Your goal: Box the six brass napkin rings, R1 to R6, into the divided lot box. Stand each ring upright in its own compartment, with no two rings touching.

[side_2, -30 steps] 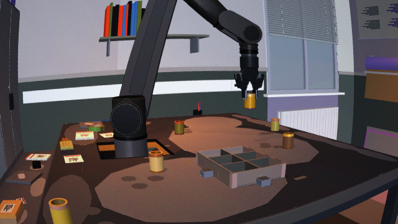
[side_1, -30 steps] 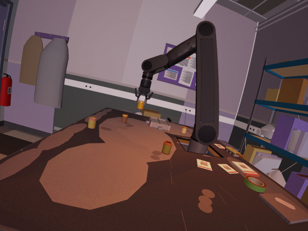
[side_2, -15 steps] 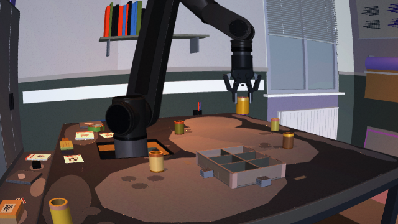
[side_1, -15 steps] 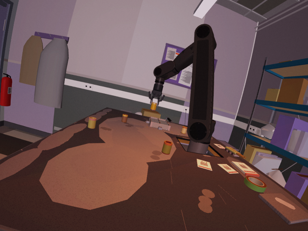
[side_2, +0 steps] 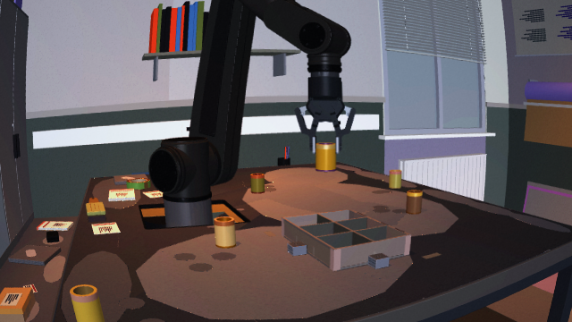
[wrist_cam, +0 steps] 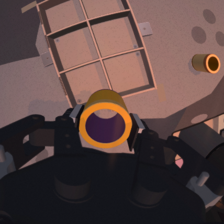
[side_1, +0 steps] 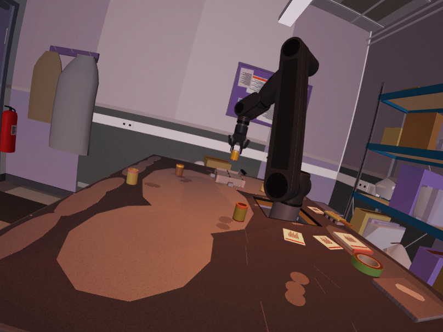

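The divided lot box [side_2: 346,238] [side_1: 230,177] [wrist_cam: 95,49] sits on the brown table, and all six of its compartments are empty. My gripper [side_2: 325,144] [side_1: 238,149] [wrist_cam: 106,125] hangs high above the table beside the box, its two fingers clamped on the sides of an upright brass ring [side_2: 325,156] [side_1: 234,154] [wrist_cam: 106,121]. Other rings stand on the table: one [side_2: 224,231] [wrist_cam: 206,63] near the arm's base, one [side_2: 257,182] [side_1: 240,211] behind it, two [side_2: 395,178] [side_2: 414,201] on the window side, and one [side_2: 86,302] at the near corner.
The arm's base [side_2: 187,197] stands in a recess left of the box. Label cards [side_2: 121,194], a tape roll [side_1: 366,264] and small blocks lie beyond it. A shelving rack [side_1: 411,171] stands off the table's end.
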